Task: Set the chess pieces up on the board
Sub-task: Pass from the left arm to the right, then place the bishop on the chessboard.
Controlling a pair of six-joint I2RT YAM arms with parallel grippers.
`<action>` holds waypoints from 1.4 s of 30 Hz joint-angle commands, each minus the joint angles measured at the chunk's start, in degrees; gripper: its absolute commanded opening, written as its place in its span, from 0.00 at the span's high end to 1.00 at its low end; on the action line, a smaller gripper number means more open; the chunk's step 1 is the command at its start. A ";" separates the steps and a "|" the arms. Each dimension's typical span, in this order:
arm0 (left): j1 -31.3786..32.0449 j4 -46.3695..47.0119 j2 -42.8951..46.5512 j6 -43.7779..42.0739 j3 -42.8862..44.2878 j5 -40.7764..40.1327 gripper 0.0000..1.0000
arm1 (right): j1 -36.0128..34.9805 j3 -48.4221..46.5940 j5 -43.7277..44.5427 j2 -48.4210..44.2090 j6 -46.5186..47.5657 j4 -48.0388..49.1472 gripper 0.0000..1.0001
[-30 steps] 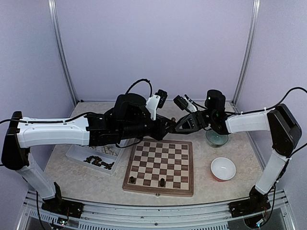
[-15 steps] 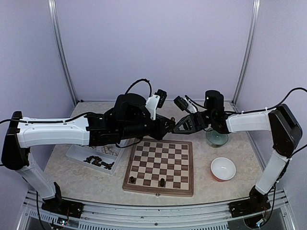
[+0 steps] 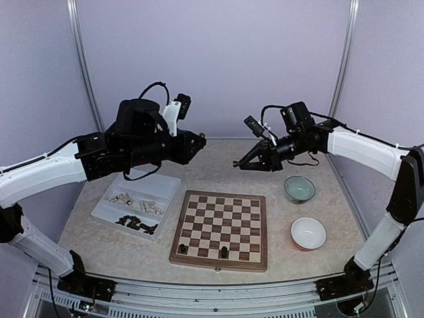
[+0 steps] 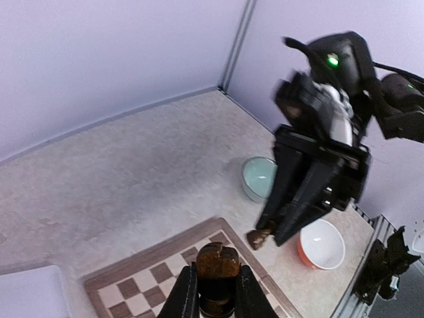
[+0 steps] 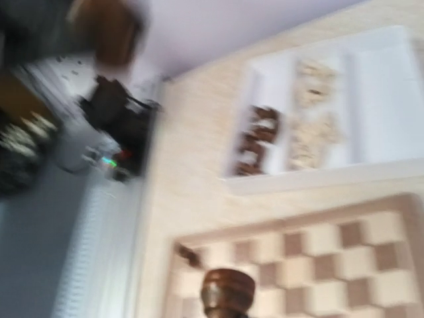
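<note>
The chessboard (image 3: 220, 228) lies in the middle of the table with two dark chess pieces, one (image 3: 183, 248) and another (image 3: 224, 251), on its near row. My left gripper (image 3: 199, 140) is raised above the table behind the board's far left. It is shut on a dark chess piece (image 4: 215, 264) held between its fingers (image 4: 185, 297). My right gripper (image 3: 237, 163) hovers above the board's far edge and is shut on another dark piece (image 4: 260, 236), which is also seen in the right wrist view (image 5: 228, 290). The two grippers face each other, apart.
A white tray (image 3: 106, 211) left of the board holds cream pieces (image 3: 136, 201) and dark pieces (image 3: 137, 224). A pale green bowl (image 3: 299, 189) and a white bowl with an orange outside (image 3: 309, 233) stand right of the board.
Both arms have lifted and drawn apart. The left gripper moved up and left, the right gripper only a little. Before, their tips met over the board's far edge.
</note>
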State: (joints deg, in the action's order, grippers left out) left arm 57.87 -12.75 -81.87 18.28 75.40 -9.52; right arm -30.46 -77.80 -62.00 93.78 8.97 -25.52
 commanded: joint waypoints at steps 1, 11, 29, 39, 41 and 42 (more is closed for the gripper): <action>-6.09 -7.49 3.94 -2.16 3.52 -1.11 0.82 | -2.64 -4.23 16.72 -3.76 21.66 -21.00 0.98; -13.98 -5.50 4.54 -6.88 1.40 -1.11 0.82 | -17.38 2.62 41.09 -6.91 35.12 -33.39 0.98; -24.19 4.08 6.87 -6.64 -11.54 9.87 0.83 | -28.83 1.99 53.90 9.32 30.53 -34.54 0.99; -24.29 4.45 8.00 -6.65 -12.38 12.14 0.83 | -29.09 1.33 52.28 10.09 30.13 -33.99 0.59; -24.29 4.40 7.93 -6.67 -12.38 12.45 0.82 | -29.13 1.99 51.50 9.26 30.27 -33.69 0.56; -24.29 4.38 7.88 -6.60 -12.38 12.45 0.82 | -29.13 2.35 51.27 8.78 30.34 -33.51 0.55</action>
State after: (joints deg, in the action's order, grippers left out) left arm 33.54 -9.85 -74.67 11.75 63.51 1.39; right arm -59.09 -75.50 -9.13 104.40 39.29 -59.02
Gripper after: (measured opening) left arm 0.178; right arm 0.430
